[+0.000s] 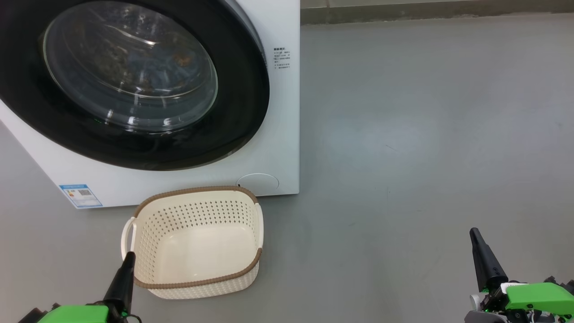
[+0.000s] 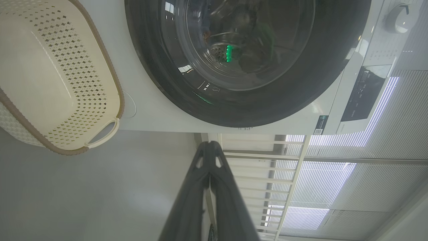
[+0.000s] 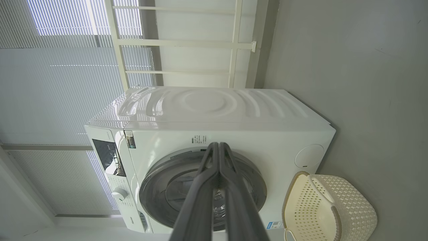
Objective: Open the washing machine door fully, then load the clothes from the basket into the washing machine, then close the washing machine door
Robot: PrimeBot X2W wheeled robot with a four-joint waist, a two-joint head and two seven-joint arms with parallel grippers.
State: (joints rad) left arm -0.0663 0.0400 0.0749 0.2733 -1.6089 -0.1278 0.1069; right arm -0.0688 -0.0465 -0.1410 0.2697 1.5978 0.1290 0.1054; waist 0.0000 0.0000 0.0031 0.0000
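The washing machine [image 1: 280, 134] stands on the grey floor [image 1: 403, 134], white and square-fronted, with a small blue label sticker [image 1: 80, 195] at its lower left corner. The washing machine door [image 1: 244, 107] lies shut against the front, its glossy black frame ringing the bulging glass. Behind the glass sit dim blue and orange-brown patches, too blurred by reflections to name. The basket [image 1: 197, 213] sits on the floor just in front of the machine, below the door, upright, with its brown rim uppermost and its smooth cream bottom in plain sight. The left gripper [image 1: 129, 256] hangs low at the basket's near left corner, below the white handle, with its jaws pressed together on nothing. The left wrist view shows its tips apart from the basket. The right gripper [image 1: 474, 233] hangs well off to the right over the floor, its jaws likewise together and holding nothing.
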